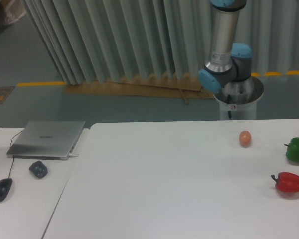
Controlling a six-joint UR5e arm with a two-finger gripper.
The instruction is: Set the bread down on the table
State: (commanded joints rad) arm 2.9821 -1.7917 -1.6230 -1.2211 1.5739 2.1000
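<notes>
The bread is out of view. The large white table [164, 184] fills the lower right of the camera view. Only the robot's base and lower arm links [225, 59] show, behind the table's far edge at the upper right. The gripper is outside the frame, so its state does not show.
On the table lie a small orange-brown egg-shaped ball [245, 138], a green pepper [297, 150] and a red pepper [288, 182] near the right edge. A smaller white desk on the left holds a closed laptop [47, 139], a dark mouse [2, 188] and a small dark object [38, 169].
</notes>
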